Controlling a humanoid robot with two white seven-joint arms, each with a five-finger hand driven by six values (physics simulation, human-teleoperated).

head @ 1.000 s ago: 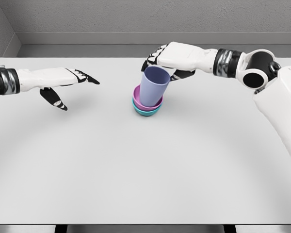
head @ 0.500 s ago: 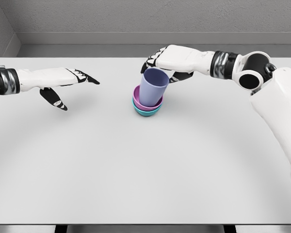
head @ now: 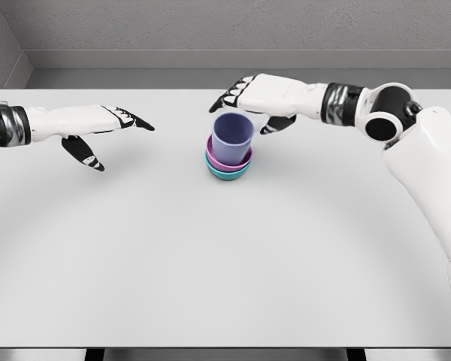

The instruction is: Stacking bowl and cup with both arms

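Looking like smooth matt plastic: lilac cup (head: 232, 135), pink bowl (head: 224, 159), teal bowl (head: 227, 174). Showing a flat matt finish on the grey table (head: 210, 256). Reading as glossy white hard shell with metallic wrist rings: right hand (head: 257, 96), left hand (head: 90, 128).

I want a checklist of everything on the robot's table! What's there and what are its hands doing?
Surface: white table, plain and flat.
Job's things: purple cup standing upright in a pink bowl, which sits nested in a teal bowl.
Clutter: nothing seen.
Hands: right hand open, just behind the cup, not holding it; left hand open, out at the table's left, holding nothing.
Cables: nothing seen.
Surroundings: grey wall behind the table.
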